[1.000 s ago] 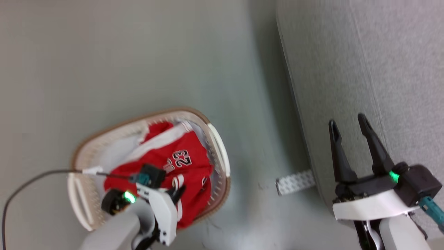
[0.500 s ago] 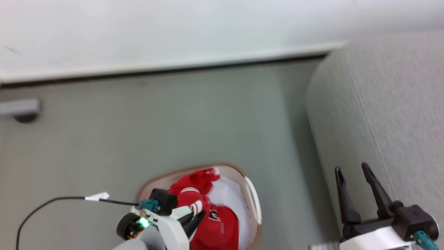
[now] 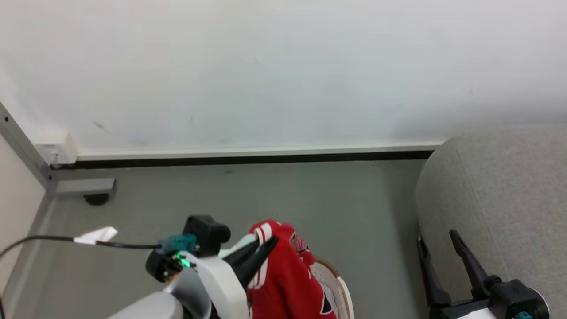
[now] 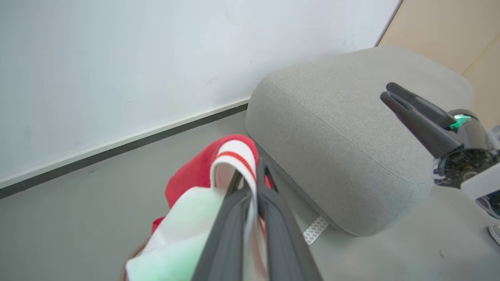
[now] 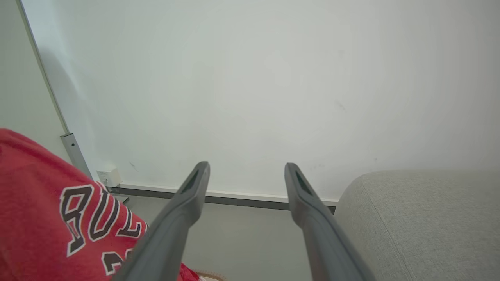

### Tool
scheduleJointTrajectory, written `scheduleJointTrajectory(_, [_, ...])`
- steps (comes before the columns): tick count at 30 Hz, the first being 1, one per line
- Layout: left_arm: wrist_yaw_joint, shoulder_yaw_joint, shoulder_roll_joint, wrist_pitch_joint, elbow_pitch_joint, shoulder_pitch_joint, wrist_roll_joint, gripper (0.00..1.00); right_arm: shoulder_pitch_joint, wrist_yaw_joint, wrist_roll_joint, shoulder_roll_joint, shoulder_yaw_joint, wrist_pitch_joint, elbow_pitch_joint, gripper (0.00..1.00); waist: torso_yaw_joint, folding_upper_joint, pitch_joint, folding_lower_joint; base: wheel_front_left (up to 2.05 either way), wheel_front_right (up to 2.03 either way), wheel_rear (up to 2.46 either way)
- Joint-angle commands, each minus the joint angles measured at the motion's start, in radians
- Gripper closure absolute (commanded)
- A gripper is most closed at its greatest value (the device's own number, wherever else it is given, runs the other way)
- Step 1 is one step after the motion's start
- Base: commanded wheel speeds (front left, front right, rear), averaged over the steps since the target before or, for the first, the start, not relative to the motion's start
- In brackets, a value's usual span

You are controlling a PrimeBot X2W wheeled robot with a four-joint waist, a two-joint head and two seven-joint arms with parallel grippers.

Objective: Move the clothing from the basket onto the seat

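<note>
My left gripper (image 3: pixel 271 242) is shut on the white-trimmed edge of a red jersey (image 3: pixel 288 279), holding it up over the basket (image 3: pixel 341 290), whose rim peeks out at the bottom of the head view. In the left wrist view the trim (image 4: pixel 234 156) sits pinched between the dark fingers (image 4: pixel 273 218). The right wrist view catches the jersey (image 5: pixel 47 210) with its black-and-white lettering at the left. My right gripper (image 3: pixel 436 241) stands open and empty beside the grey sofa (image 3: pixel 500 195). I can make out a second, pale cloth.
A white wall with a dark skirting line (image 3: pixel 248 158) runs behind. A grey metal foot (image 3: pixel 84 188) stands at the left corner. A black cable with a white tag (image 3: pixel 95 235) trails from my left wrist. Grey floor (image 3: pixel 310 199) separates basket and sofa.
The head camera has tilted up, bringing the wall into view. My left gripper has lifted the red jersey out of the basket. The right gripper stays open.
</note>
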Motion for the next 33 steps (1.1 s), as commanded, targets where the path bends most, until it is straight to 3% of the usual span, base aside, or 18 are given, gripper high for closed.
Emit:
scheduleJointTrajectory(1, [0.010,0.011,0.012,0.002,-0.018,-0.011,0.012,1.00,0.009,-0.002,-0.001,-0.004,0.003,0.000,-0.004,0.00,-0.002,-0.0001,-0.012,0.0004,0.00,0.00,0.00])
scheduleJointTrajectory(7, [0.055,0.070,0.039,0.018,-0.130,-0.044,-0.020,1.00,0.009,-0.002,-0.023,-0.005,0.075,0.000,-0.032,0.00,-0.012,-0.0001,-0.030,0.0004,0.00,0.00,0.00])
scheduleJointTrajectory(17, [0.085,0.083,0.015,0.055,-0.213,-0.097,-0.013,1.00,-0.089,-0.002,0.015,-0.101,0.406,0.000,-0.019,0.00,0.006,-0.0001,-0.041,0.0004,0.00,0.00,0.00])
scheduleJointTrajectory(24, [0.073,0.040,-0.053,0.055,-0.190,-0.104,-0.008,1.00,-0.245,-0.002,0.059,-0.103,0.554,0.004,0.116,0.00,0.027,-0.0001,-0.040,0.0004,0.00,0.00,0.00])
scheduleJointTrajectory(30, [0.055,0.011,-0.101,0.062,-0.179,-0.123,-0.002,1.00,-0.325,-0.002,0.124,-0.049,0.618,0.001,0.269,0.00,0.046,-0.0001,-0.035,0.0004,0.00,0.00,0.00])
scheduleJointTrajectory(31, [0.053,0.009,-0.106,0.062,-0.177,-0.126,-0.002,1.00,-0.330,-0.002,0.151,-0.041,0.645,0.001,0.284,0.98,0.050,-0.0001,-0.035,0.0004,0.00,0.00,0.00])
scheduleJointTrajectory(33, [0.055,0.011,-0.107,0.058,-0.168,-0.126,-0.004,1.00,-0.349,-0.002,0.206,-0.036,0.693,0.000,0.308,1.00,0.056,-0.0001,-0.034,0.0004,0.00,0.00,0.00])
